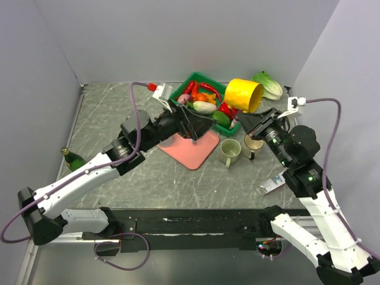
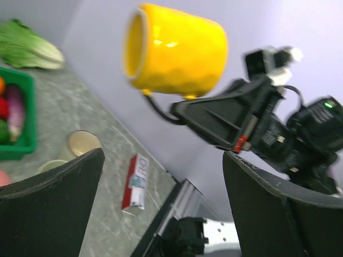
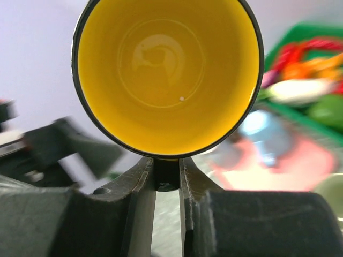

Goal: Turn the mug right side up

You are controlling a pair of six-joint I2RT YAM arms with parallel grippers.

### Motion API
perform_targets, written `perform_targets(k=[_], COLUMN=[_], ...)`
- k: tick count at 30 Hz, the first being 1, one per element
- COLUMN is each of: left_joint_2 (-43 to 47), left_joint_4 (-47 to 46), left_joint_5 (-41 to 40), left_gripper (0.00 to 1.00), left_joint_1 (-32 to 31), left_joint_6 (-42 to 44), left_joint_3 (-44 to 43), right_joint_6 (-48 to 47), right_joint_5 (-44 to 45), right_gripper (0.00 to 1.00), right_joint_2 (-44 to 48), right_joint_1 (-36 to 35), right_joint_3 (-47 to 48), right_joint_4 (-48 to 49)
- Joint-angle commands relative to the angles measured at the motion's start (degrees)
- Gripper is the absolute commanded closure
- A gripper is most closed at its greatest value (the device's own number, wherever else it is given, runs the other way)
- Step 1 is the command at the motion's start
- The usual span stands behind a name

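Right tool (image 3: 168, 166) pinches yellow mug (image 3: 167, 69) by its handle, aloft; I read its axis near-horizontal, mouth facing the wrist. Left tool (image 2: 163, 182) spread, empty.

mug (image 3: 166, 80) handle mostly hidden between right fingers (image 3: 140, 198) | basket (image 3: 300, 32) and pink board (image 3: 278, 166) blurred | carton (image 2: 135, 182) print too small to read
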State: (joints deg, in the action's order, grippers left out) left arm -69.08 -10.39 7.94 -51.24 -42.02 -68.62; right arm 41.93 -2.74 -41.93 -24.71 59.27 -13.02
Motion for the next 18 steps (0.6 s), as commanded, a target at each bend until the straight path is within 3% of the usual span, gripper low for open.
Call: perform_targets(k=[1,9,11,15,18], left_joint_2=[4.39,7.02,7.29,7.56,7.29], left_joint_4=[4.59,8.45,8.72,9.69,10.22], left_joint_5=[-13.28,-20.86,-22.26,-23.06,-22.89], left_gripper=[0.04,0.04,0.04,0.04,0.04], left_joint_1=[-0.17,-0.09,-0.08,-0.08,-0.08], left_joint_6=[2.55,3.87,3.96,4.23,4.31], left_joint_3=[0.59,1.21,1.38,1.38,1.03], right_joint_6=[-12.72,-23.82,-23.39,-20.06,-18.91], right_joint_5=[14.15,38.65,39.22,32.29,31.31], right_gripper=[1.0,1.0,1.0,1.0,1.0], right_joint_2=[0.89,-2.62,-3.33,-3.51,-5.35], right_joint_1=[0.54,3.17,7.71,17.03,19.95], right_joint_3=[9.72,12.81,11.58,5.96,2.88], right_joint_4=[-6.54,-21.51,-24.58,-27.14,-28.11])
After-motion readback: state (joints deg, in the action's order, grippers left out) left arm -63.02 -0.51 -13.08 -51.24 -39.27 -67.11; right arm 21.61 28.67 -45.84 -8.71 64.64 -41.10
